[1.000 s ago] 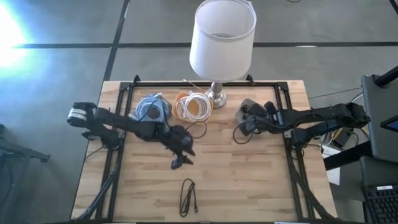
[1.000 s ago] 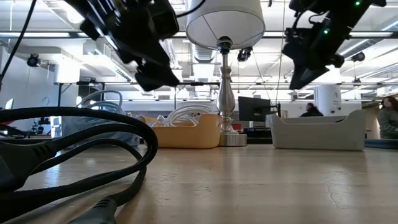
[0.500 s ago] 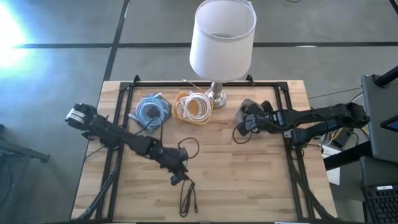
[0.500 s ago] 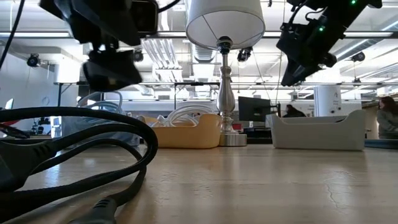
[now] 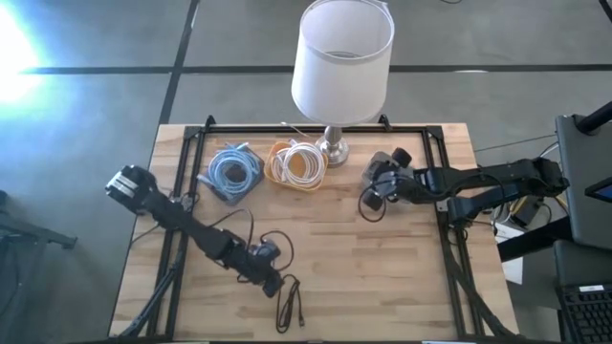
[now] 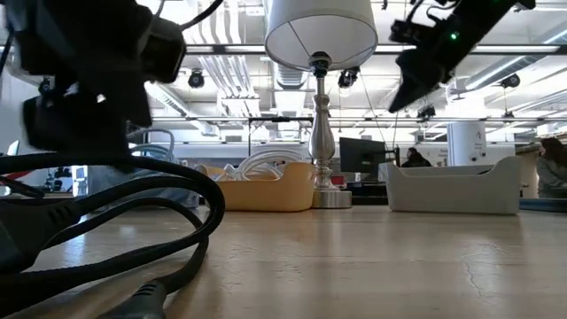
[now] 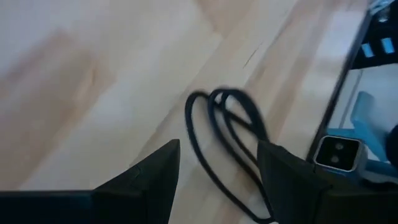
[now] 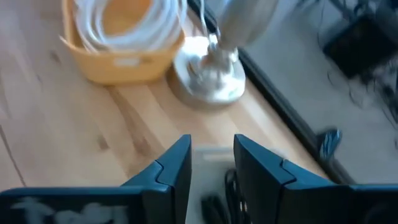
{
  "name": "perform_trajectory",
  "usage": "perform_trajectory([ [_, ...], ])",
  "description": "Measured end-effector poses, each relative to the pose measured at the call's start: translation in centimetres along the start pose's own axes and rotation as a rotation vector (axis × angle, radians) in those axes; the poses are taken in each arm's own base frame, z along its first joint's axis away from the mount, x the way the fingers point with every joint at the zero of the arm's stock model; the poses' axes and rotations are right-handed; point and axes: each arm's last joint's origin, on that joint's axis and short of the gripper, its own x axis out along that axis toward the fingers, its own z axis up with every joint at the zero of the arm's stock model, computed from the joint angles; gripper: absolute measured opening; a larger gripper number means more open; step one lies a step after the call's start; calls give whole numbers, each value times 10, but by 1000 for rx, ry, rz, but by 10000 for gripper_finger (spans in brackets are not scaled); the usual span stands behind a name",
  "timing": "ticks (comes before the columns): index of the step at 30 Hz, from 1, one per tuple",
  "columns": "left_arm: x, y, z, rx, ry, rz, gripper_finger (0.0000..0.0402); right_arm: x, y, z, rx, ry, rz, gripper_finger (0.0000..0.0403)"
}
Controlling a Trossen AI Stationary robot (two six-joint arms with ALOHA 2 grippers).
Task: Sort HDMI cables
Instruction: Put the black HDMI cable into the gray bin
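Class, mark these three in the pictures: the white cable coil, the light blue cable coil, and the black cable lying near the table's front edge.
white cable coil (image 5: pixel 297 163), high view, on its loops.
light blue cable coil (image 5: pixel 232 171), high view, on its loops.
black cable (image 5: pixel 289 306), high view, middle of the bundle.

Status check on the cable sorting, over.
Left gripper open, low over the loose black cable near the table's front edge. Right gripper above the grey tray, nothing seen held. Path to the cable clear.

Wooden table (image 5: pixel 382 277) with trays (image 5: pixel 296 178), lamp (image 5: pixel 335 145), loose black cable (image 5: pixel 288 304).
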Motion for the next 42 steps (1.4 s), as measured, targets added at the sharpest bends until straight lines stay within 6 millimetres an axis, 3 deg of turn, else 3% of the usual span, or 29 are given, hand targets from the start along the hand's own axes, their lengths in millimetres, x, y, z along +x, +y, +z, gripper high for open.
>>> perform_trajectory([
  [10, 25, -5, -19, -37, 10, -60, 218, -6, 2, 26, -10, -171, 38, 114],
  [20, 57, -6, -24, -7, 9, -60, 218, -7, 3, 28, -12, -182, 40, 115],
  [26, 61, -10, -23, 49, 6, -58, 214, -6, 3, 27, -9, -179, 40, 106],
  [30, 58, -12, -21, 83, 1, -66, 180, -6, 4, 26, 30, -175, 43, 101],
  [36, 50, -16, -12, 147, -25, -86, 85, -5, 4, 26, 33, -171, 50, 102],
  [42, 39, -19, 2, 235, -67, -108, 14, -7, 12, 24, 2, -123, 325, 97],
])
